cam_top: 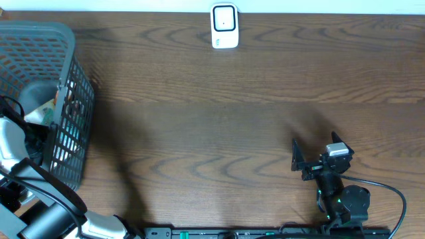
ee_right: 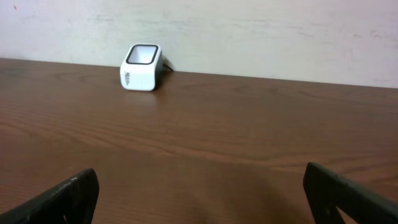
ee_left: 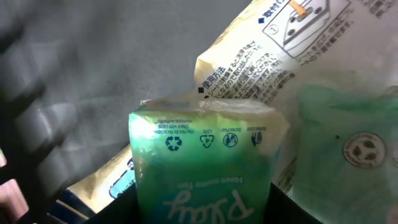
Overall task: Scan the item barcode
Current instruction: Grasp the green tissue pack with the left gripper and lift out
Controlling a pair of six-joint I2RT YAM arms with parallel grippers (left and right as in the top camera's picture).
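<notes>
Green plastic film, printed with recycling marks and white lettering, covers the packet [ee_left: 205,162] that I take to be the item to scan. It lies inside the grey basket [cam_top: 73,99], directly in front of the left claw [cam_top: 34,126] and so close that it fills the lower middle of the left wrist view. The left claw is down inside the basket. Its fingers do not show clearly, but it stands part shut and may already have hold of the packet.

I judge the task to be at its beginning. The packet is not yet out of the basket, and lifting it, carrying it over the bench [cam_top: 199,133] and showing its barcode to the scanner [cam_top: 224,26] all remain. No barcode is visible on the face turned to the camera.

Beyond the packet, away from the claw, a cream bag [ee_left: 261,68] with Japanese print leans against it. To the claw's right, a paler green pack [ee_left: 348,143] lies just beside it. Both crowd the grasp, and the basket wall may hinder the lift.

The right claw [ee_right: 199,193] hangs over bare bench, fully spread and holding nothing, with the white scanner far ahead of it.
</notes>
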